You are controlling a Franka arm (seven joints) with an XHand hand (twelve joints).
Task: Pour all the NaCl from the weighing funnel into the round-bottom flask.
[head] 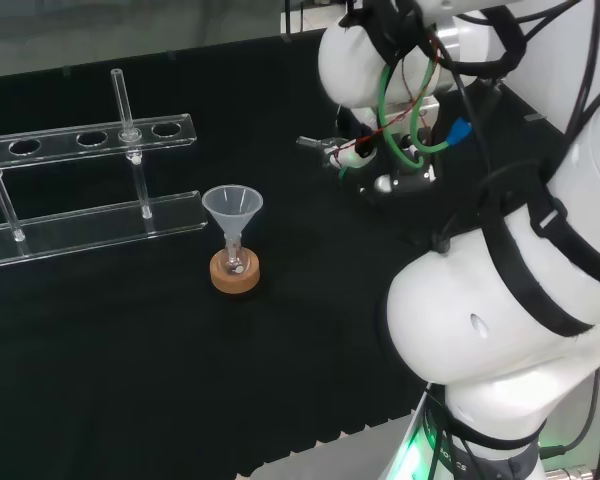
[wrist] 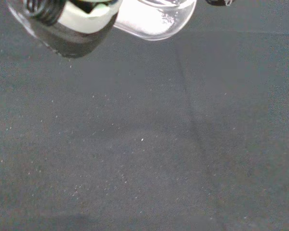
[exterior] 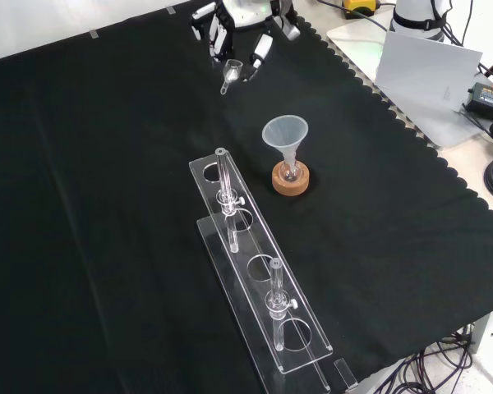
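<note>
Black cloth (exterior: 107,205) is covering most of the bench in the front view.

White arm (head: 510,330) is taking up the right side of the head view, its links bending over toward the far part of the cloth.

Clear rack (exterior: 259,300) is lying long across the cloth, below and left of the flask in the front view, and is carrying two upright glass tubes (exterior: 224,185) (one near each end, as far as that view tells).

Hand (exterior: 238,29) is hanging at the top of the front view, well apart from the flask. Its fingers (wrist: 70,24) are curling around a small clear weighing funnel (exterior: 232,74), which is sticking out below them, tilted, off the cloth. In the wrist view the funnel's rounded glass body is showing beside a black and white fingertip; contents cannot be made out.

Clear funnel (exterior: 285,135) is sitting upright in the neck of the small flask (head: 235,262).

Cork ring (exterior: 291,180) is holding that flask, near the middle of the cloth, just beside the rack's far end.
</note>
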